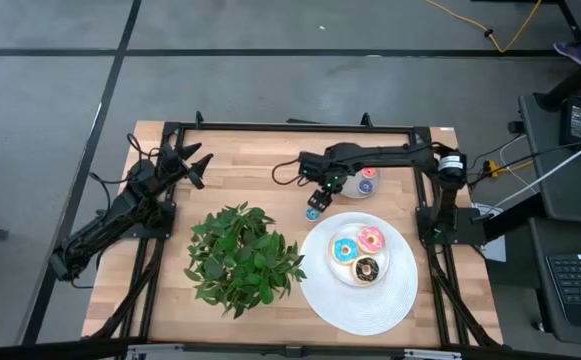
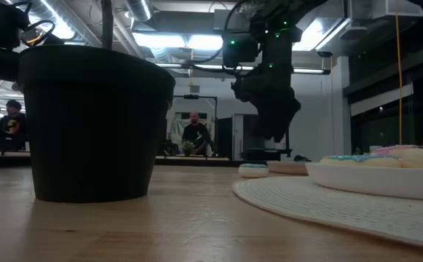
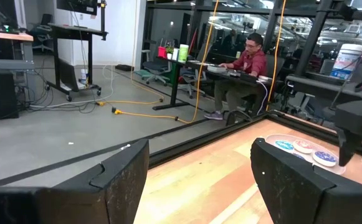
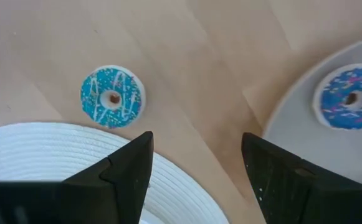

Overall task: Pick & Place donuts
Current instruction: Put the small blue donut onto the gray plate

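Note:
Three donuts lie on the white plate: light blue, pink and dark brown. A tiny blue ring lies flat on the wood between the plate and the plant. More tiny rings, one of them blue, sit in the round grey dish. My right gripper hangs open above the table, pointing down, between the tiny blue ring and the dish. My left gripper waits open at the far left of the table.
A leafy plant in a black pot stands left of the plate. The dish is near the far edge. Bare wood lies between plant and plate. A black frame rims the table. People sit in the room beyond.

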Controlling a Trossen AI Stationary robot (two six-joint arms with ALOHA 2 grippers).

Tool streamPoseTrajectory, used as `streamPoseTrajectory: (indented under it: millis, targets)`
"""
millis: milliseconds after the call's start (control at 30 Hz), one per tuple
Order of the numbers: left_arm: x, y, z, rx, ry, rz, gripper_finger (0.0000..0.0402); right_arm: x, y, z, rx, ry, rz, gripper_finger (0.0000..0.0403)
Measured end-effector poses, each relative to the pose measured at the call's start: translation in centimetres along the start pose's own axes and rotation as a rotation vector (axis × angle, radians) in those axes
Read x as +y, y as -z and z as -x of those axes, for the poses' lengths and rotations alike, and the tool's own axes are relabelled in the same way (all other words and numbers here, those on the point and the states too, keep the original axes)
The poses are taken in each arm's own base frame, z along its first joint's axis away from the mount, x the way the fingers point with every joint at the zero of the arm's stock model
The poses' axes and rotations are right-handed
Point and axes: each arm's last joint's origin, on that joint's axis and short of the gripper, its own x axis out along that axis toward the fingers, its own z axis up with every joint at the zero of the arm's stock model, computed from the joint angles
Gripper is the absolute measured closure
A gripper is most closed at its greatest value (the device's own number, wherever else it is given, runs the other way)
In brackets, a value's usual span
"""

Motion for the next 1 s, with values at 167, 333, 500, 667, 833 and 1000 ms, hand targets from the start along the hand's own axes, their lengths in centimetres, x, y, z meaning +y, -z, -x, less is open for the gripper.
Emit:
streamPoseTrajectory:
  millis: [167,333,500,667,833,1000]
  targets:
    - [0.0,0.0,0.0,0.0,0.0,0.0,0.0131,0.9,-0.1,-0.6,-0.013,-0.008,-0.033,0.0159]
    - [0.0,0.0,0.0,0.0,0.0,0.0,0.0131,1.6,-0.2,-1.1,-0.026,-0.016,-0.063,0.0159]
    - [0.0,0.0,0.0,0.0,0.0,0.0,0.0131,2.1,-0.1,-1.5,-0.02,-0.015,-0.077,0.0159]
    - [0.0,0.0,0.0,0.0,0.0,0.0,0.0131,2.6,-0.1,-1.7,-0.033,-0.024,-0.111,0.0159]
    - [0.0,0.0,0.0,0.0,0.0,0.0,0.0131,3.2,-0.2,-2.6,-0.032,-0.019,-0.126,0.0159]
    - [0.0,0.0,0.0,0.001,0.0,0.0,0.0131,3.8,-0.3,-3.4,-0.039,-0.023,-0.119,0.0159]
